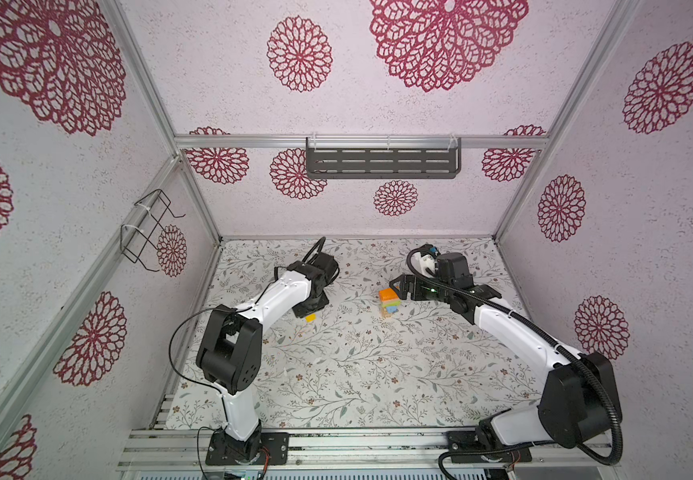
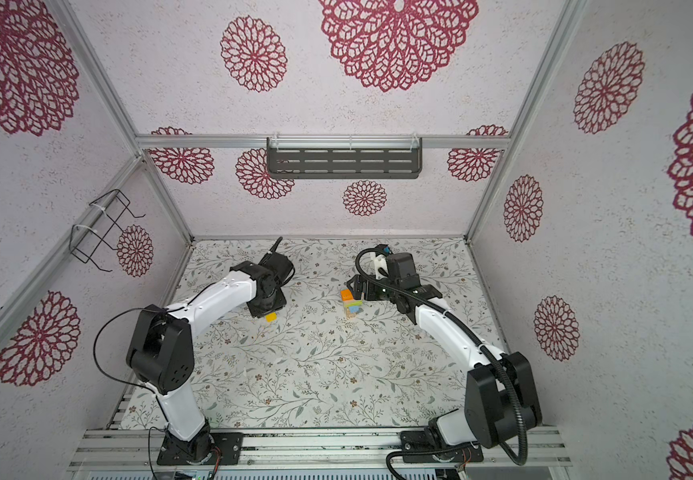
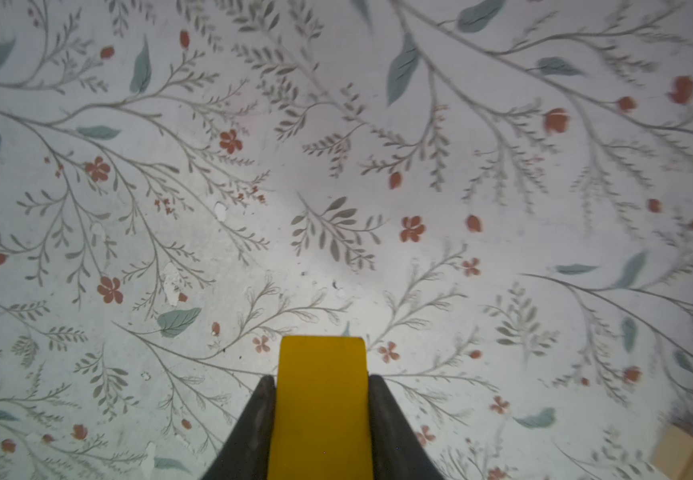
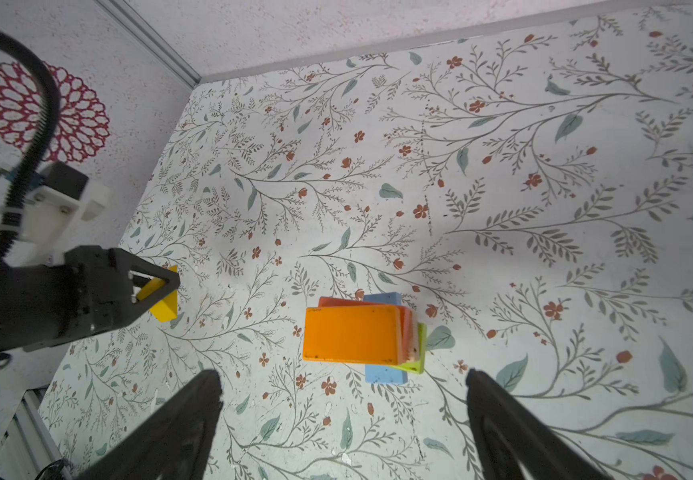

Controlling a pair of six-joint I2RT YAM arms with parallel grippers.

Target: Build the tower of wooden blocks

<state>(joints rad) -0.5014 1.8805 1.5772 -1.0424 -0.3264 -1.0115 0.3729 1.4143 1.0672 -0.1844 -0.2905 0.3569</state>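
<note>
L gripper (image 3: 320, 379) clamped on yellow block (image 3: 321, 415); floral mat (image 3: 336, 166) behind block; plain wood piece (image 3: 689, 455) well apart from block.

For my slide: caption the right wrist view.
Open right tool by the tower, orange bar on top; left tool grips a yellow block.

You find the wood block tower (image 1: 390, 303) (image 2: 351, 303) (image 4: 357, 332) standing on the table (image 1: 357, 374), right of its middle and nearer the far edge than the near edge. The right gripper (image 1: 398, 287) (image 4: 342, 382) hangs above the tower's top, apart from it. Left of the tower, well apart, the left gripper (image 1: 309, 313) (image 3: 321, 382) points down over the table, one block (image 1: 310, 318) (image 3: 321, 407) between its fingers.
</note>
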